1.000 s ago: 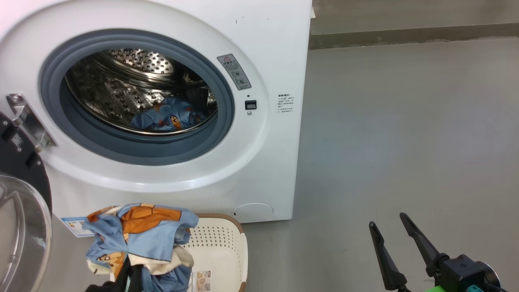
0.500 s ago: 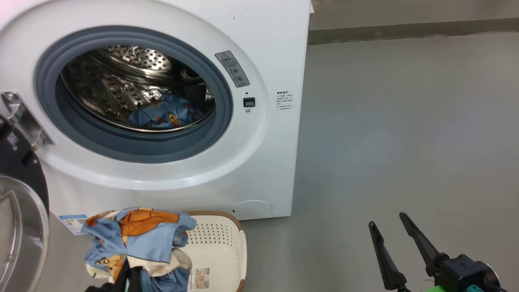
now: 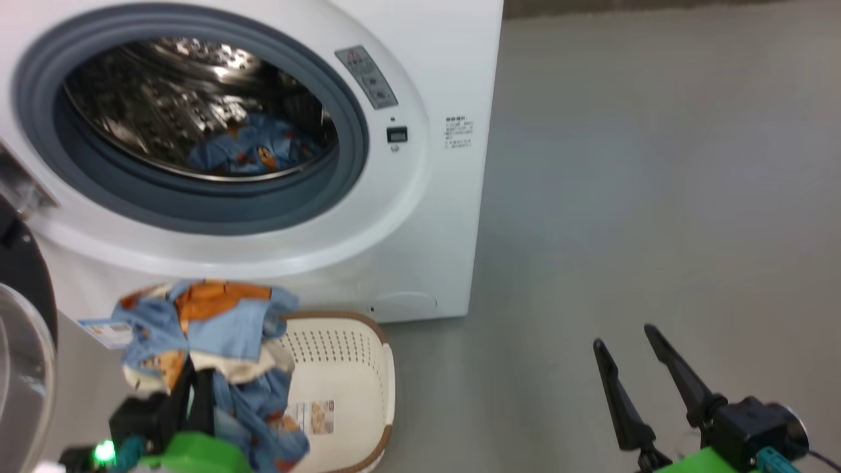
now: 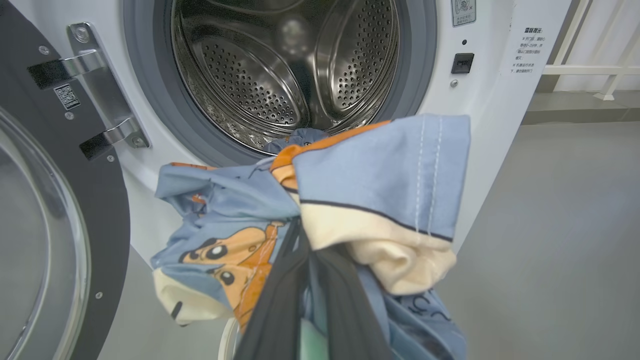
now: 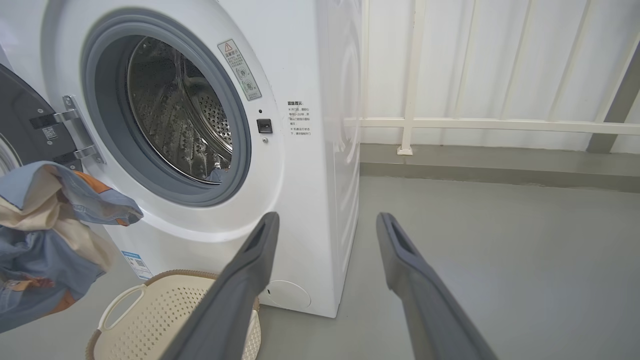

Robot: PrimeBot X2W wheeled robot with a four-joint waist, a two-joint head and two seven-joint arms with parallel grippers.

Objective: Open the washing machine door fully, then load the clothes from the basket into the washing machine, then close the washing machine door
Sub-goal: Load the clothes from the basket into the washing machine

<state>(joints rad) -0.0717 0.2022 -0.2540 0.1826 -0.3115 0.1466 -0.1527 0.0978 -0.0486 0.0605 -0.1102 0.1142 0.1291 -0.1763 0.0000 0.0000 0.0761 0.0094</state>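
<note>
The left gripper (image 4: 307,265) is clamped on the clothes (image 4: 360,170), a blue, cream and orange bundle hanging before the lower edge of the washing machine's (image 4: 492,130) steel drum (image 4: 260,65); the washing machine door (image 4: 107,220) stands swung open at left

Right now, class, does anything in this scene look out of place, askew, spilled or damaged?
Nothing stands out. The bundle of light-blue and cream printed clothes hangs from the shut left gripper by the cream perforated plastic basket; the black-rimmed round glass door of the big white washing machine stands open, undamaged.
</note>
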